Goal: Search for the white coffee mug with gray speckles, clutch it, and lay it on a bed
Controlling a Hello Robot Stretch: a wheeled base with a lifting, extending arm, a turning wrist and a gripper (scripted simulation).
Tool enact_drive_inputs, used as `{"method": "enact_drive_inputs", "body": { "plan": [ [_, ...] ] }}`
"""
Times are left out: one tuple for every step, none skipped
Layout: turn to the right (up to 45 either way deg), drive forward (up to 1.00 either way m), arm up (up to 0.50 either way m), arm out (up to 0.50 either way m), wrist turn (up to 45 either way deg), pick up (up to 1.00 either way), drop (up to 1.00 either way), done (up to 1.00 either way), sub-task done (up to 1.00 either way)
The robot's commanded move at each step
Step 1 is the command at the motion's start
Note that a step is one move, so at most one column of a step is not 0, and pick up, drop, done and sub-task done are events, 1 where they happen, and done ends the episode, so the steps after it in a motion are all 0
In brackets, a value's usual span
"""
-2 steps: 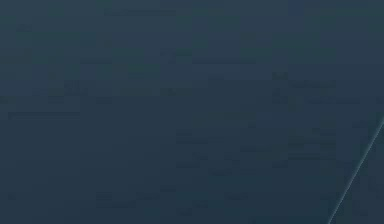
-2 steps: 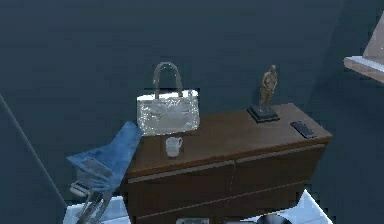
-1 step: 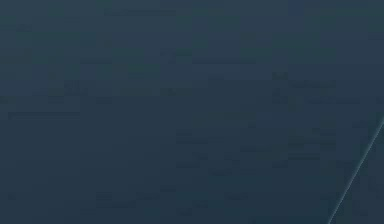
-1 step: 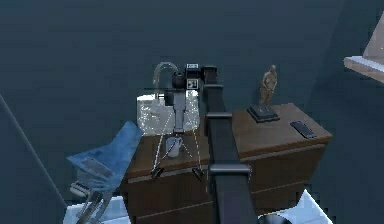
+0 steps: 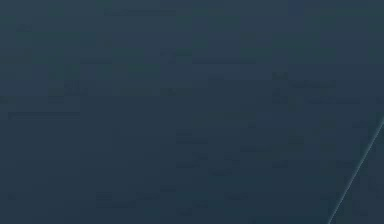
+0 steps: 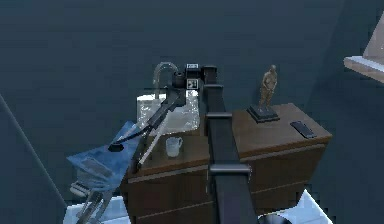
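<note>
Jaws first: we are unable to tell how they are standing, or whether the gripper is holding anything, because its thin fingers are lying across a pale boxy thing and a brown top behind them. The gripper is hanging at the far end of the arm, with a curved grey pipe just beyond it.

The white mug is standing upright on the left cabinet, just left of the arm and nearer than the gripper's body. Its speckles are too small for us to confirm.

We are judging the step in hand to be the grasp. To do it well, we are advising a slow approach that brings the fingers level with the mug's wall, not its rim, so that it is not tipping or sliding off the near edge.

A blue patterned frame is leaning close on the left, so we are warning against any wide sweep that way. The statue and a dark flat thing on the right cabinet are sitting well apart. Ahead, we are facing a dark blue wall.
</note>
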Motion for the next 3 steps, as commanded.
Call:
{"method": "enact_drive_inputs", "body": {
  "plan": [
    [0.0, 0.0, 0.0, 0.0, 45.0, 0.0, 0.0, 0.0, 0.0],
    [0.0, 0.0, 0.0, 0.0, 45.0, 0.0, 0.0, 0.0, 0.0],
    [0.0, 0.0, 0.0, 0.0, 24.0, 0.0, 0.0, 0.0, 0.0]
  ]
}}
